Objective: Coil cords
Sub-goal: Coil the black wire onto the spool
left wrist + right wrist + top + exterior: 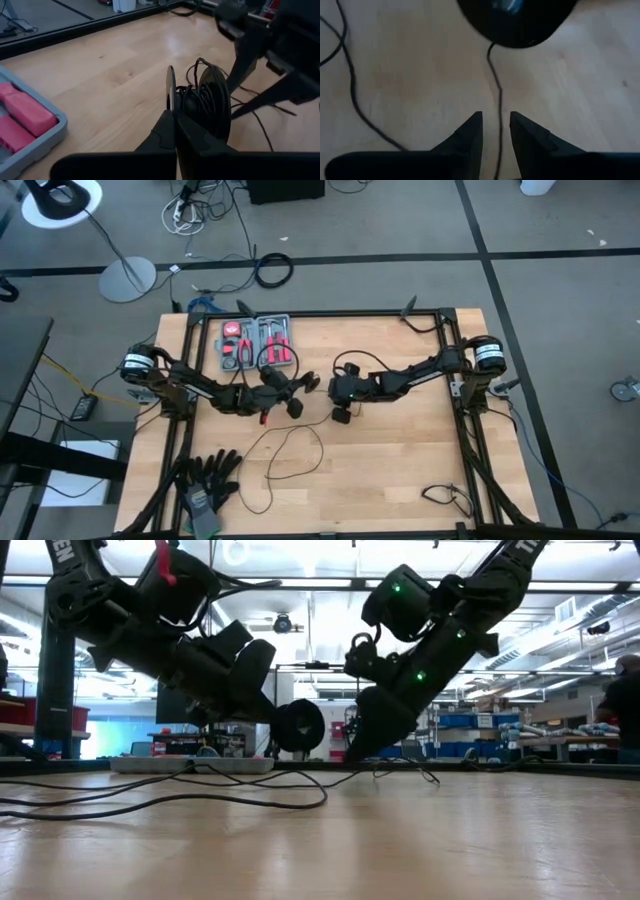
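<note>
The cord is a thin black wire. Part of it is wound on a small round black spool [202, 97], and the rest lies in loose loops on the wooden table [290, 450]. My left gripper [173, 114] is shut on the spool at the table's middle [296, 408]. My right gripper [496, 117] is just right of it [341, 416], slanting down and open. The wire [499, 107] runs from the spool between its two fingers, and I see no touch. My left gripper pinches the rim of one thin side disc [170, 95] of the spool between its two fingers, coming from the table's left and tipped slightly down. The spool stands on edge, lifted clear of the table [299, 725], with wire trailing down from it.
A grey tray of red-handled tools [255, 342] sits at the far left behind my left arm. Black gloves [205, 480] lie at the near left corner. A short cable [445, 498] lies near the right front. Bare wood lies to the right of the loops.
</note>
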Robot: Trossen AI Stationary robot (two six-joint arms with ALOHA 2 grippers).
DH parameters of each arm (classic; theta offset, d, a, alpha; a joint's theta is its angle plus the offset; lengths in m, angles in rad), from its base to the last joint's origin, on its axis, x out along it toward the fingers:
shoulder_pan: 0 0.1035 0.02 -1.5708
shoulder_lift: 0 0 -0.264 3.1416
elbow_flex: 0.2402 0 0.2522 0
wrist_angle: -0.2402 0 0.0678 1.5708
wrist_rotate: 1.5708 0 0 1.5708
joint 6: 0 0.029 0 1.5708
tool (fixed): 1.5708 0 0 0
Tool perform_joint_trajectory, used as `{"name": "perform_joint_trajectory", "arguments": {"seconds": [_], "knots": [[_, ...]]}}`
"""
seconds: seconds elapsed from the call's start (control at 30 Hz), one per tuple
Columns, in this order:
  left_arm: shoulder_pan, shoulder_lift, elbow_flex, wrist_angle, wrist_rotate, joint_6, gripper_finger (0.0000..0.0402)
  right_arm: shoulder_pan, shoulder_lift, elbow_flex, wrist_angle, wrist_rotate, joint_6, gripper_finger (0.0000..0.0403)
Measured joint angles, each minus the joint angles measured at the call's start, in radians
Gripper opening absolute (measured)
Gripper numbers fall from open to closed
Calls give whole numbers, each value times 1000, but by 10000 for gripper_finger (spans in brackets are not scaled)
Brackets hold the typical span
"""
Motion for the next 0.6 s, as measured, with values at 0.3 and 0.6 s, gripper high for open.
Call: {"name": "perform_joint_trajectory", "arguments": {"seconds": [0.3,0.6], "knots": [[0,0,0,39,13,7,0,0,27,0,-56,37,55,93],[2,-1,0,82,26,6,0,26,27,0,-65,38,98,10]]}}
